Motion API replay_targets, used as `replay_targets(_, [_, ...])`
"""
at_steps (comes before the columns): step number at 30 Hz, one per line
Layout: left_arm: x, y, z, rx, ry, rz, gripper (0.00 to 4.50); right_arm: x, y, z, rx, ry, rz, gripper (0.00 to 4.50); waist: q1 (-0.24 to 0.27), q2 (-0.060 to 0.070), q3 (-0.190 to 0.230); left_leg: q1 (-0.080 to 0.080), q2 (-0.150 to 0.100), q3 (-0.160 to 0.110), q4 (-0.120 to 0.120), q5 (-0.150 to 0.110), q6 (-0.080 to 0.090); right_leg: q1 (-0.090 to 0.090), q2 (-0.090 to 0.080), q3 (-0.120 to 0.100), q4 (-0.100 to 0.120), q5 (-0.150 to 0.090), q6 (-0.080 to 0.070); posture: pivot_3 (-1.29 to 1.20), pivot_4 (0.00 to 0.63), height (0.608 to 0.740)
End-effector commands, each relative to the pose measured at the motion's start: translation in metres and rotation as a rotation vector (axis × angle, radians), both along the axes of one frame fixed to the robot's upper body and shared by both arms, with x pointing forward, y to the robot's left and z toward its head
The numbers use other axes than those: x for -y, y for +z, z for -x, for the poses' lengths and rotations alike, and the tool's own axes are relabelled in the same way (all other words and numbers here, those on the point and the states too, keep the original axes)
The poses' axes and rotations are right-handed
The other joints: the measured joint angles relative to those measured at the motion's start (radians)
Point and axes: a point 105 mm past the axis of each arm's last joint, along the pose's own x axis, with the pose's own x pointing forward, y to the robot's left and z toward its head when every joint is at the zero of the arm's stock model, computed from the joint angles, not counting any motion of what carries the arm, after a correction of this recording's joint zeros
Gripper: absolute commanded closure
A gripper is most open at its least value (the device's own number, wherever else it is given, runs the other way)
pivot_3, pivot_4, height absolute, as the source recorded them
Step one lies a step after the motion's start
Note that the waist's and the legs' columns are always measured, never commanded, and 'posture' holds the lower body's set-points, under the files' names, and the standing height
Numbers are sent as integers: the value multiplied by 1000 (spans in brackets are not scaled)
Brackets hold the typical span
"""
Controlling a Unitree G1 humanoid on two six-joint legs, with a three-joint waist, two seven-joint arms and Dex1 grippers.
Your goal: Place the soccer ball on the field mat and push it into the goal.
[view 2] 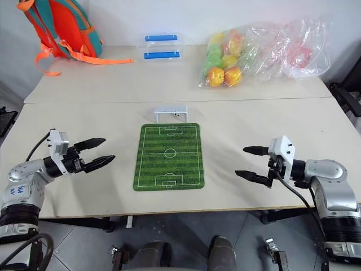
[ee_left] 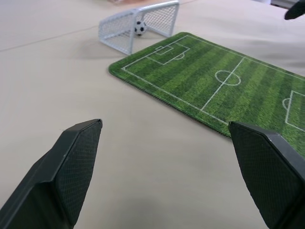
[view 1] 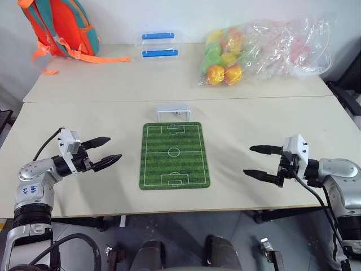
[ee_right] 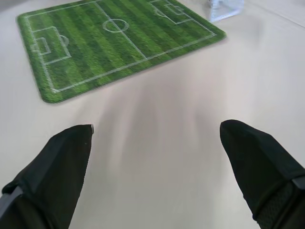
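The green field mat (view 1: pixel 174 154) lies flat in the middle of the table, its white pitch lines facing up. The small white goal (view 1: pixel 174 112) stands just past the mat's far end. In the left wrist view the soccer ball (ee_left: pixel 139 27) sits inside the goal (ee_left: pixel 138 24), against the netting. My left gripper (view 1: pixel 115 148) hovers left of the mat, open and holding nothing. On the mat's right side my right gripper (view 1: pixel 247 160) is open and holds nothing, its fingers pointing toward the mat (ee_right: pixel 109 43).
An orange and teal backpack (view 1: pixel 62 25) lies at the table's far left. A clear box with two blue handles (view 1: pixel 159 45) stands at the far middle. A clear plastic bag of toy fruit (view 1: pixel 254 48) sits at the far right. The table's front edge runs just below both grippers.
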Motion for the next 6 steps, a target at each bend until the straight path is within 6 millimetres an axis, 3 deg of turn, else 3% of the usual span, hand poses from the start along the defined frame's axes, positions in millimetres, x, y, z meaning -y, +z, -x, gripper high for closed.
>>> replay_targets(1, [-7,7,1,8,0,-35,0,7,8,-1,59,-38,-11,26,0,0,0,0,0,0,0,0,0,0,0,0,0,0,0,0,150,740])
replay_targets(6, [-7,10,0,12,-28,-46,0,3,9,0,70,-50,-20,26,0,0,0,0,0,0,0,0,0,0,0,0,0,0,0,0,150,740])
